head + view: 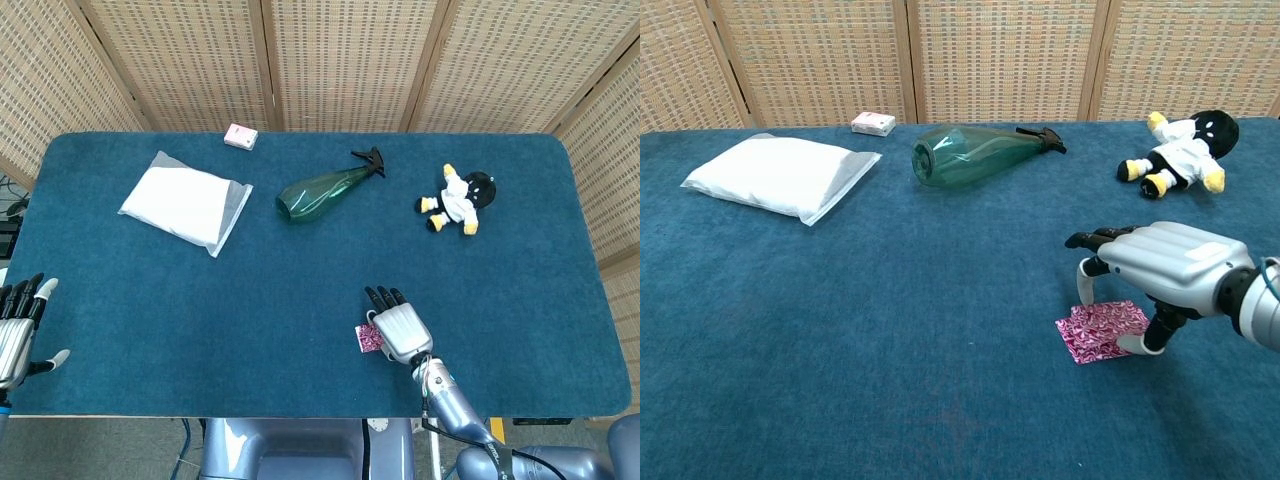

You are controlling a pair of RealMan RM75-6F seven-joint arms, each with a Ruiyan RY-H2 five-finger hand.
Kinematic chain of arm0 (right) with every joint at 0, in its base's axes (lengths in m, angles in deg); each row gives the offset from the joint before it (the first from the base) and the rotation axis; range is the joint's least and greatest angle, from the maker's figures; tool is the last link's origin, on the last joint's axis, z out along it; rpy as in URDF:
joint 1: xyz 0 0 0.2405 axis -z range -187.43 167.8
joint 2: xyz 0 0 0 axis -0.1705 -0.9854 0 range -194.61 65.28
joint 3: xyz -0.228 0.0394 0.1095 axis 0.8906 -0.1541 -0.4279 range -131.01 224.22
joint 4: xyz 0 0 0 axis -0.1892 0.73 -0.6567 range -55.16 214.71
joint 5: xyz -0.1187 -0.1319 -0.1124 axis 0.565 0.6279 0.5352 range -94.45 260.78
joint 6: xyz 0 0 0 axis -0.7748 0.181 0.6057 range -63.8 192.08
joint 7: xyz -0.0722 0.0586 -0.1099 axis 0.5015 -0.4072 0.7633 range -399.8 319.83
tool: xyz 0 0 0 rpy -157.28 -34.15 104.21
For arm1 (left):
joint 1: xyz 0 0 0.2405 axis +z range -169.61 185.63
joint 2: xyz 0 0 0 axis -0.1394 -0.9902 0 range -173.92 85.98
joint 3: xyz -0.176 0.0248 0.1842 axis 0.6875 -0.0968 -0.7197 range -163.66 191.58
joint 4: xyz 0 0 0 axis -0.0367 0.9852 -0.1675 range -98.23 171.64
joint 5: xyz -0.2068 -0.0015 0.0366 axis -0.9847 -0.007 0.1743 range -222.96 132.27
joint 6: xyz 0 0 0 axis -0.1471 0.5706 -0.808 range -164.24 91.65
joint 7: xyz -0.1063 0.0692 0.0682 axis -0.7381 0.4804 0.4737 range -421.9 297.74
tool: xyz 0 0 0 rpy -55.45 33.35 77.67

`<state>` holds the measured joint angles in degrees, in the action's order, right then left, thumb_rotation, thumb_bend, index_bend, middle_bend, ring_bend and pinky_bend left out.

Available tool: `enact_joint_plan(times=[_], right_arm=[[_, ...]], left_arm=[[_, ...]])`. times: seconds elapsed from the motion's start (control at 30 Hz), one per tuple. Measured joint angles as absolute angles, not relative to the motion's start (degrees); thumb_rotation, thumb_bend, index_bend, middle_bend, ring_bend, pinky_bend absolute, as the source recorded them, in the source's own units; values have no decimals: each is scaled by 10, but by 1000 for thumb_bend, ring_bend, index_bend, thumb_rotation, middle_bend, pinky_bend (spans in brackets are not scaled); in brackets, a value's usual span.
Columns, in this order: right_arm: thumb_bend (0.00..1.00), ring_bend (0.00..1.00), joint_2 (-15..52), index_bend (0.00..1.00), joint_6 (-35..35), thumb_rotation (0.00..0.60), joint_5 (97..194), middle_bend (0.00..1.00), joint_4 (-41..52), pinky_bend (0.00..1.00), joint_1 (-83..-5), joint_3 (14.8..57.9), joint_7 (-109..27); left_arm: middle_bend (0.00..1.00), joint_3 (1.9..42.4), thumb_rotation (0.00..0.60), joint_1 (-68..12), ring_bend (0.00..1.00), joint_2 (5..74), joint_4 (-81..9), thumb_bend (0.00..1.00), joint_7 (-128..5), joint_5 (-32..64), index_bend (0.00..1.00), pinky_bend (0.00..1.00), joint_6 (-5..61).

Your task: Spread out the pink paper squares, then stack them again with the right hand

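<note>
Your right hand (1160, 262) arches palm-down, holding nothing, fingertips on the pink paper squares (1098, 331), which lie stacked near the counter's (300, 290) front edge; spreading seems barely begun, so next slide the top squares sideways.

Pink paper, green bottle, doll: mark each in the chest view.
pink paper (1095, 330), chest view, bare patterned face left of the thumb.
green bottle (970, 155), chest view, middle of the body.
doll (1180, 155), chest view, white torso.
</note>
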<state>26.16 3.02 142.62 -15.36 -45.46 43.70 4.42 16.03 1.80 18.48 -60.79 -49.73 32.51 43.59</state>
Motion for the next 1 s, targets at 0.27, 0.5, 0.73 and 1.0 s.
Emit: enact_joint_plan(times=[0.27,0.5,0.73,1.0], right_arm=[[260,0,273,290,15,600,1397,6,-158,112,-454,438,71],[260,0,277,286,8,600,1385,2,-162,112,-457,438,78],[260,0,270,281,2,600,1387,0,-176,112,-456,437,71],[260,0,203,256,-24,600,1448,0,-221,91,-442,433,13]], left_arm=[[0,160,600,18,0,185,-607,151,-498,325,0,0,436],[0,160,600,18,0,185,-607,150,-498,326,0,0,436],[0,160,600,18,0,185,-607,151,-499,326,0,0,436],[0,160,600,18,0,184,-607,151,-503,327,0,0,435]])
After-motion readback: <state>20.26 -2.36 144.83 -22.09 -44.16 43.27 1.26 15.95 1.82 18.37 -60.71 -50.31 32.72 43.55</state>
